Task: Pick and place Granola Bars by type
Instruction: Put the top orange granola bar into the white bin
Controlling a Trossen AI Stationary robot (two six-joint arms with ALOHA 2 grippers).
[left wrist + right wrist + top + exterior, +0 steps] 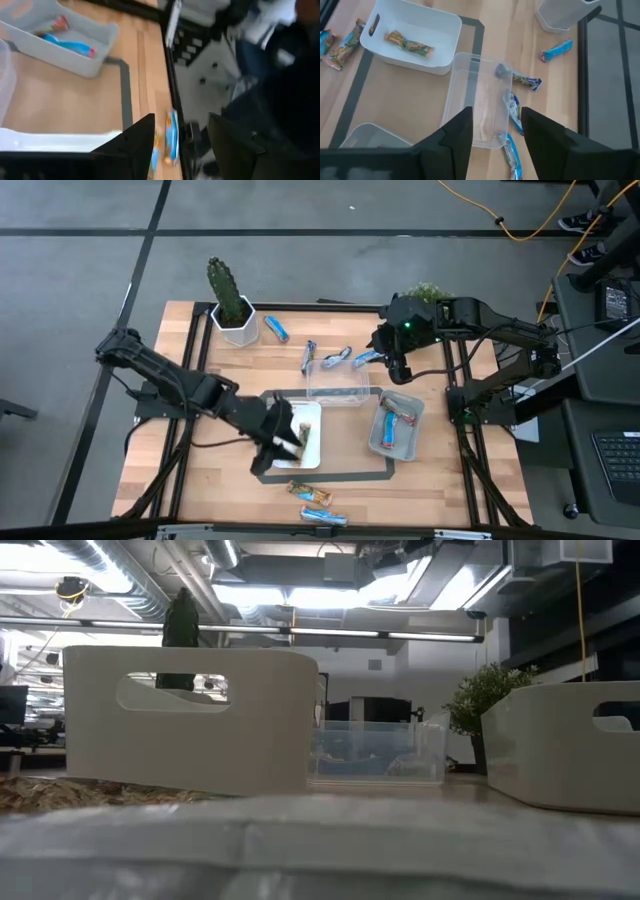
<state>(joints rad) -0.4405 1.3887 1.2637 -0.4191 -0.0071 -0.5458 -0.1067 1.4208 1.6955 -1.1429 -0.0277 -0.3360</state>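
Hung over clear tray (479,100) with right tool (495,131) partly open; left tool (180,145) partly open too. Should have dropped straight onto one bar (512,150).

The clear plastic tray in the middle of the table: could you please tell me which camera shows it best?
The right wrist view shows the clear tray best: whole, close, apparently empty. The high view shows it small, between the white tray and grey tray. The low view shows only its side. The left wrist view gives no clear sight of it.
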